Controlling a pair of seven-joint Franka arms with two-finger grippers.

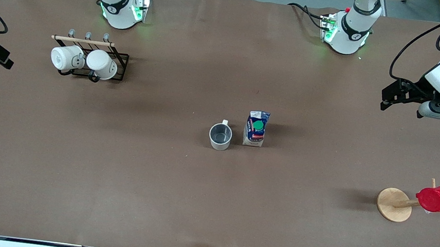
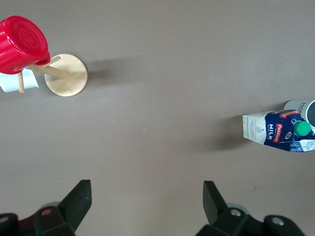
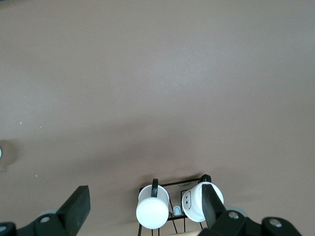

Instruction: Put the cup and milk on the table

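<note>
The cup (image 1: 220,136), off-white with a dark grey inside, stands upright on the brown table (image 1: 143,198) near its middle. The milk (image 1: 256,128), a blue-and-white carton with a green cap, stands upright beside the cup, toward the left arm's end. Both show at the edge of the left wrist view, the milk (image 2: 275,130) and the cup (image 2: 301,108). My left gripper (image 1: 386,100) is open and empty in the air over the table's left-arm end (image 2: 146,196). My right gripper (image 1: 5,60) is open and empty over the right-arm end (image 3: 145,201), above the mug rack.
A black wire rack (image 1: 120,65) holds two round white mugs (image 1: 66,57) (image 1: 102,64) near the right arm's base. A red ribbed cup (image 1: 438,199) hangs on a wooden peg stand (image 1: 394,204) at the left arm's end, nearer the front camera.
</note>
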